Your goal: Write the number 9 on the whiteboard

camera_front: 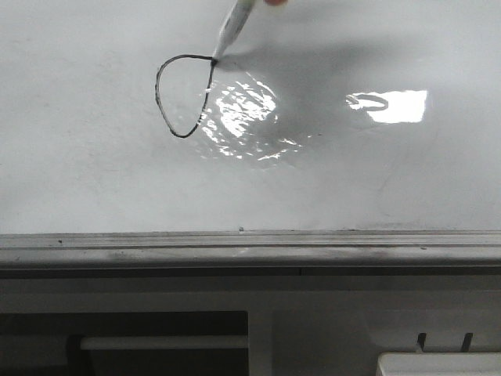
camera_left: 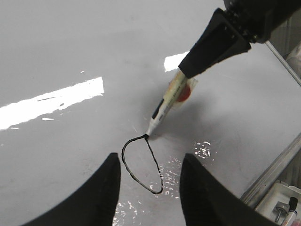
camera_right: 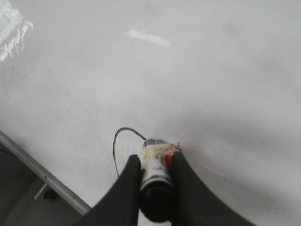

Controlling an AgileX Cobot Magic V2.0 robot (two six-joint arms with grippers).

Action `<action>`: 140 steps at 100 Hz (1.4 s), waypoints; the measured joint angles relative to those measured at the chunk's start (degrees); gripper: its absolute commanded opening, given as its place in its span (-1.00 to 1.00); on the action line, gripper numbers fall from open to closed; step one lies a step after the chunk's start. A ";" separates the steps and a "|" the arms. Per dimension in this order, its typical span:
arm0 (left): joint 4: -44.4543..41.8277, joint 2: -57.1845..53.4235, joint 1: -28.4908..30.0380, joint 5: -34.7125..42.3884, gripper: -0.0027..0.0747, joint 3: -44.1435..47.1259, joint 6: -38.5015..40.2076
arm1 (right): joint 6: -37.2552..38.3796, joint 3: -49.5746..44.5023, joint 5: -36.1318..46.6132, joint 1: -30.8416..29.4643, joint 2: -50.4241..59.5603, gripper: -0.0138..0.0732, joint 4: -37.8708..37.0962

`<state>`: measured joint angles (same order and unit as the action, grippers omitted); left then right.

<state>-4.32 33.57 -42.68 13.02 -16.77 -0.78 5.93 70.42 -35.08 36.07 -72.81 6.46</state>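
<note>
The whiteboard (camera_front: 368, 180) is glossy white with glare patches. On it is a thin black oval loop (camera_front: 158, 90), the number 9 with no tail; it also shows in the left wrist view (camera_left: 153, 155) and as an arc in the right wrist view (camera_right: 114, 149). My right gripper (camera_right: 155, 157) is shut on a white marker (camera_right: 154, 165), whose tip touches the board at the loop's top right (camera_front: 214, 58). The marker also shows in the left wrist view (camera_left: 164, 106). My left gripper (camera_left: 150, 157) is open and empty, held back from the loop.
A grey metal rail (camera_front: 250, 249) runs along the board's lower edge. Below it at the right is a white tray (camera_left: 284, 200) that holds a pen (camera_left: 292, 207). The board's lower edge rail lies near the left gripper.
</note>
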 measured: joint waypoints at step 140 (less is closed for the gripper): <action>-3.23 22.20 -10.41 5.65 -0.21 0.00 0.00 | 0.89 -6.69 -1.83 16.94 0.41 -0.84 7.39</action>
<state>-7.55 55.77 -53.09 18.68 -16.77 -0.78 6.81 63.73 -36.90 53.01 -72.40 13.86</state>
